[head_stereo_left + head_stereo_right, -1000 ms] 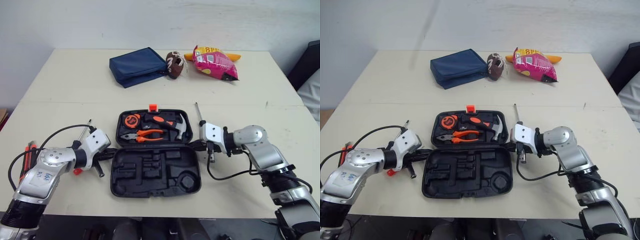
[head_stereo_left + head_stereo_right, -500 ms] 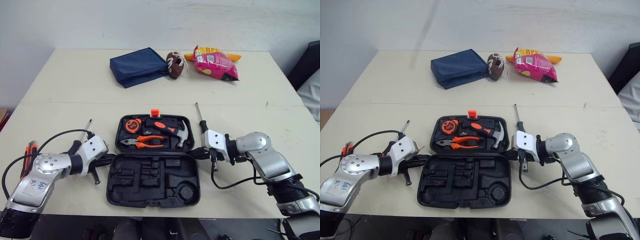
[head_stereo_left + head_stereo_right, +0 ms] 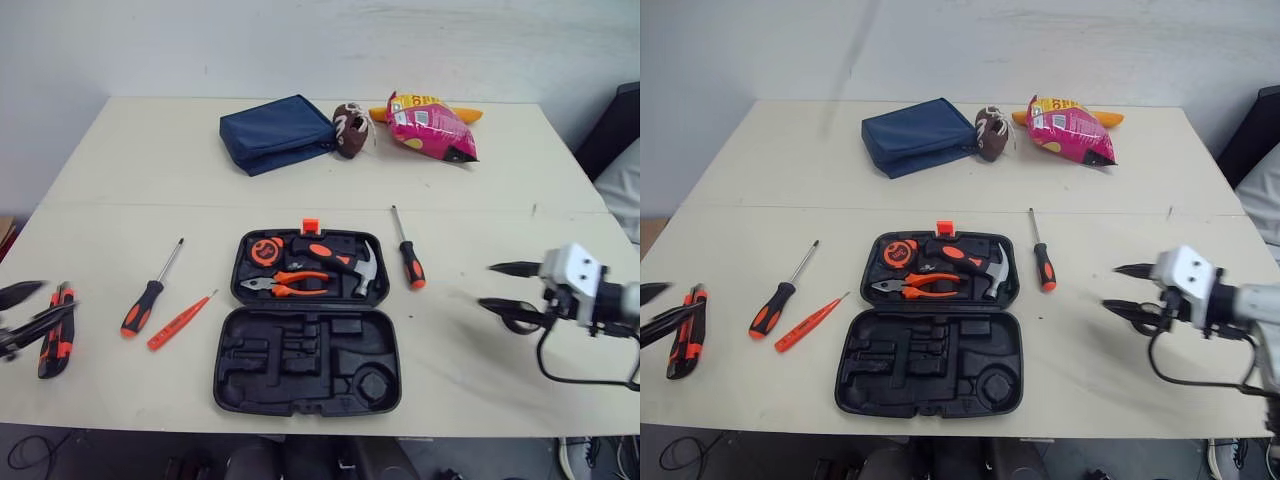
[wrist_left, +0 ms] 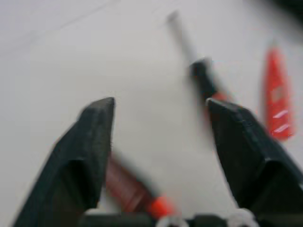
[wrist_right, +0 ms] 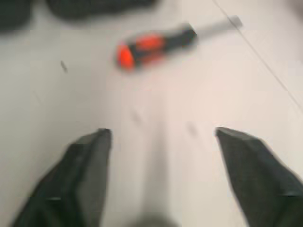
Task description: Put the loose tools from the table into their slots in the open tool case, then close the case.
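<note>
The black tool case [image 3: 232, 372] lies open at the table's middle. Its far half holds a tape measure [image 3: 265, 248], pliers [image 3: 285, 282] and a hammer [image 3: 348, 262]; the near half shows bare slots. Left of it lie a black-and-orange screwdriver [image 3: 148, 298], an orange tester pen [image 3: 180, 321] and a utility knife [image 3: 57, 330]. A second screwdriver [image 3: 408, 256] lies right of the case. My left gripper [image 3: 60, 297] is open at the far left, over the knife. My right gripper [image 3: 486, 285] is open and holds nothing, right of the case.
At the back of the table lie a blue pouch [image 3: 277, 132], a small brown ball [image 3: 349, 129] and a pink snack bag [image 3: 430, 125]. A seam crosses the table [image 3: 120, 170] behind the tools.
Both grippers were shut beside the ends of the case. They have drawn outward, left and right, and opened. The loose tools they covered now show.
</note>
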Motion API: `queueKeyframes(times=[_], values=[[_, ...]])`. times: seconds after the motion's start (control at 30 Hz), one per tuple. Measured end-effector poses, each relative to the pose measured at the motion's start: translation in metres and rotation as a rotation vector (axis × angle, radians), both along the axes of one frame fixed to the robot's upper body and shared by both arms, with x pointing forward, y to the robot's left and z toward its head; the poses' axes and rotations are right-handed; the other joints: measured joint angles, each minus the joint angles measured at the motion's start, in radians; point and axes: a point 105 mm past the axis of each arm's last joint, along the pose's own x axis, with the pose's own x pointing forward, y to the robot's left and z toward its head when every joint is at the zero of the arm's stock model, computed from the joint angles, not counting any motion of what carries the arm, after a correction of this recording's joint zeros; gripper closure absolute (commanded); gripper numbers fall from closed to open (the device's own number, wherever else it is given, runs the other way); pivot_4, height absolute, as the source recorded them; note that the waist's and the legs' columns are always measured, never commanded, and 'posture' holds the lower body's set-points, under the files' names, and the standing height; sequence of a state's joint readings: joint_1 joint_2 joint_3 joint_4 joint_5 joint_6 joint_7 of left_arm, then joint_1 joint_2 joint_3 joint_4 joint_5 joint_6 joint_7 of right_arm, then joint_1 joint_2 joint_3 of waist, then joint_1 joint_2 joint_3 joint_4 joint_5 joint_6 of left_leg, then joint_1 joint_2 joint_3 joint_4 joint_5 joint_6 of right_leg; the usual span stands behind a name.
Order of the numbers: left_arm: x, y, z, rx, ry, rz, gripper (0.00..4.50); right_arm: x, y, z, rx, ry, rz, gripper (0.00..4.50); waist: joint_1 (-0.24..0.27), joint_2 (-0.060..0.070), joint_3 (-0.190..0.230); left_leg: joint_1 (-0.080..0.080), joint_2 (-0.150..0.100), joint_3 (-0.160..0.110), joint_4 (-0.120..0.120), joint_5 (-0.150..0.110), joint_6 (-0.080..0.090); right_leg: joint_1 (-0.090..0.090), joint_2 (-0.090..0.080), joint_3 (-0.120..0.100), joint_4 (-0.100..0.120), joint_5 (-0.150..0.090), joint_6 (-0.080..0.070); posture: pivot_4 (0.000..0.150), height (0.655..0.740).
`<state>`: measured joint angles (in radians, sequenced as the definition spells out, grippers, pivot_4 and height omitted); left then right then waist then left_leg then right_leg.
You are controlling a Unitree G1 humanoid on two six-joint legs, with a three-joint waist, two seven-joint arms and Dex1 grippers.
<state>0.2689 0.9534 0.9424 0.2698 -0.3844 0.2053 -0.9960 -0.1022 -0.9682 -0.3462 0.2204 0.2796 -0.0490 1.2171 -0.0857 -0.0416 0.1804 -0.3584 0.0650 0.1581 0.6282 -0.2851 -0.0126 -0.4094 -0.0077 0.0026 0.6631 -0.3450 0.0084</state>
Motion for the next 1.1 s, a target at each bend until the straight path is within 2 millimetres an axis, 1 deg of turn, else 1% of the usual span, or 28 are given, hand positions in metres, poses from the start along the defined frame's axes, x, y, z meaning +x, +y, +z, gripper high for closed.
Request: queueKeyframes(times=[0.07, 0.13, 0.17, 0.2, 0.27, 0.33, 0.37, 0.43, 0.47, 0.6, 0.67, 0.7, 0.77, 0.83, 0.9, 1.0, 1.03, 1.1], values=[[-0.014, 0.027, -0.002, 0.001, -0.018, 0.110, 0.06, -0.003, -0.018, 0.005, -0.001, -0.068, -0.057, 0.00, 0.001, -0.001, 0.000, 0.000, 0.000, 0.000, 0.000, -0.001, 0.001, 0.000, 0.000, 0.000, 0.000, 0.000, 0.000, 0.150, 0.7400], [-0.034, 0.059, -0.002, 0.018, -0.027, 0.256, 0.06, -0.014, -0.044, 0.006, -0.023, -0.144, -0.127, 0.00, 0.001, -0.003, -0.001, 0.000, 0.000, 0.000, -0.001, -0.002, 0.000, 0.000, -0.001, -0.001, -0.001, 0.000, 0.000, 0.150, 0.7400], [-0.045, 0.072, -0.001, 0.026, -0.033, 0.325, 0.06, -0.021, -0.057, 0.005, -0.033, -0.165, -0.164, 0.00, 0.001, -0.004, -0.002, 0.000, 0.000, 0.000, -0.002, -0.003, 0.000, 0.000, -0.001, -0.001, -0.002, 0.000, 0.000, 0.150, 0.7400], [-0.053, 0.081, 0.000, 0.030, -0.042, 0.371, 0.06, -0.027, -0.067, 0.003, -0.034, -0.178, -0.196, 0.00, 0.002, -0.004, -0.002, 0.000, 0.000, 0.001, -0.002, -0.003, 0.000, 0.000, -0.001, -0.001, -0.002, 0.000, 0.000, 0.150, 0.7400], [-0.062, 0.091, -0.002, 0.032, -0.047, 0.423, 0.06, -0.035, -0.079, 0.000, -0.024, -0.200, -0.236, 0.00, 0.002, -0.003, -0.001, 0.000, 0.000, 0.001, -0.002, -0.004, 0.000, 0.000, -0.002, -0.001, -0.002, 0.000, 0.000, 0.150, 0.7400], [-0.064, 0.093, -0.002, 0.038, -0.053, 0.428, 0.06, -0.041, -0.086, -0.001, -0.003, -0.206, -0.267, 0.00, 0.002, -0.004, -0.002, 0.001, 0.000, 0.001, -0.002, -0.004, -0.001, 0.000, -0.002, -0.001, -0.002, 0.000, 0.000, 0.150, 0.7400], [-0.063, 0.092, -0.002, 0.036, -0.057, 0.424, 0.06, -0.044, -0.088, -0.001, 0.018, -0.212, -0.278, 0.00, 0.002, -0.004, -0.002, 0.001, 0.000, 0.001, -0.002, -0.006, -0.004, 0.001, -0.002, -0.001, -0.001, 0.000, 0.000, 0.150, 0.7400], [-0.057, 0.089, -0.003, 0.032, -0.059, 0.393, 0.06, -0.045, -0.084, -0.002, 0.064, -0.209, -0.266, 0.00, 0.002, -0.004, -0.002, 0.003, 0.000, 0.001, -0.002, -0.006, -0.006, 0.002, -0.002, -0.001, -0.001, 0.000, -0.001, 0.150, 0.7400], [-0.053, 0.085, -0.002, 0.025, -0.061, 0.367, 0.06, -0.043, -0.077, -0.003, 0.096, -0.211, -0.247, 0.00, 0.001, -0.005, -0.002, 0.003, 0.001, 0.000, -0.002, -0.006, -0.007, 0.002, -0.002, -0.002, 0.000, 0.000, -0.001, 0.150, 0.7400], [-0.019, 0.057, 0.013, 0.032, -0.083, 0.192, 0.06, -0.028, -0.029, -0.002, 0.186, -0.200, -0.074, 0.00, -0.003, -0.005, -0.002, 0.004, 0.001, 0.001, -0.003, -0.004, -0.007, 0.002, -0.001, -0.002, 0.002, 0.001, -0.002, 0.150, 0.7400], [-0.003, 0.036, 0.020, -0.004, -0.073, 0.099, 0.06, -0.017, -0.001, 0.008, 0.266, -0.245, 0.012, 0.00, -0.004, -0.005, -0.002, 0.003, 0.001, 0.001, -0.004, -0.003, -0.006, 0.002, -0.001, -0.002, 0.002, 0.001, -0.002, 0.150, 0.7400], [0.003, 0.026, 0.022, -0.030, -0.067, 0.058, 0.06, -0.011, 0.013, 0.013, 0.308, -0.264, 0.054, 0.00, -0.004, -0.004, -0.002, 0.003, 0.001, 0.001, -0.004, -0.001, -0.002, 0.002, -0.001, -0.002, 0.002, 0.001, -0.002, 0.150, 0.7400], [0.016, 0.000, 0.021, -0.080, -0.016, -0.037, 0.06, -0.002, 0.048, 0.023, 0.401, -0.296, 0.160, 0.00, -0.002, -0.004, -0.002, 0.003, 0.001, 0.001, -0.004, 0.000, -0.003, 0.001, -0.001, -0.002, 0.004, 0.001, -0.001, 0.150, 0.7400], [0.020, -0.019, 0.017, -0.110, 0.058, -0.090, 0.06, -0.003, 0.070, 0.027, 0.463, -0.298, 0.234, 0.00, 0.002, -0.004, -0.002, 0.002, 0.001, 0.000, -0.004, 0.000, -0.003, 0.000, -0.001, -0.002, 0.003, 0.001, -0.001, 0.150, 0.7400], [0.022, -0.035, 0.010, -0.173, 0.143, -0.125, 0.06, -0.009, 0.090, 0.025, 0.498, -0.275, 0.314, 0.00, 0.003, -0.004, -0.002, 0.002, 0.001, 0.000, -0.004, -0.001, -0.004, 0.000, -0.001, -0.002, 0.003, 0.000, 0.000, 0.150, 0.7400], [0.025, -0.056, -0.003, -0.226, 0.321, -0.135, 0.06, -0.020, 0.129, 0.024, 0.548, -0.267, 0.469, 0.00, 0.003, -0.004, -0.002, 0.001, 0.001, -0.002, -0.003, -0.001, -0.003, 0.000, -0.001, -0.002, 0.003, 0.000, 0.000, 0.150, 0.7400], [0.026, -0.060, -0.004, -0.236, 0.352, -0.131, 0.06, -0.023, 0.138, 0.026, 0.556, -0.283, 0.511, 0.00, 0.004, -0.003, -0.001, 0.000, 0.000, -0.002, -0.002, -0.001, -0.003, 0.000, -0.001, -0.002, 0.004, 0.000, 0.000, 0.150, 0.7400], [0.028, -0.064, -0.003, -0.255, 0.369, -0.116, 0.06, -0.028, 0.146, 0.031, 0.547, -0.320, 0.567, 0.00, 0.004, -0.003, -0.001, 0.000, 0.000, -0.002, 0.000, -0.001, -0.002, 0.001, -0.001, -0.002, 0.005, 0.000, 0.000, 0.150, 0.7400]])
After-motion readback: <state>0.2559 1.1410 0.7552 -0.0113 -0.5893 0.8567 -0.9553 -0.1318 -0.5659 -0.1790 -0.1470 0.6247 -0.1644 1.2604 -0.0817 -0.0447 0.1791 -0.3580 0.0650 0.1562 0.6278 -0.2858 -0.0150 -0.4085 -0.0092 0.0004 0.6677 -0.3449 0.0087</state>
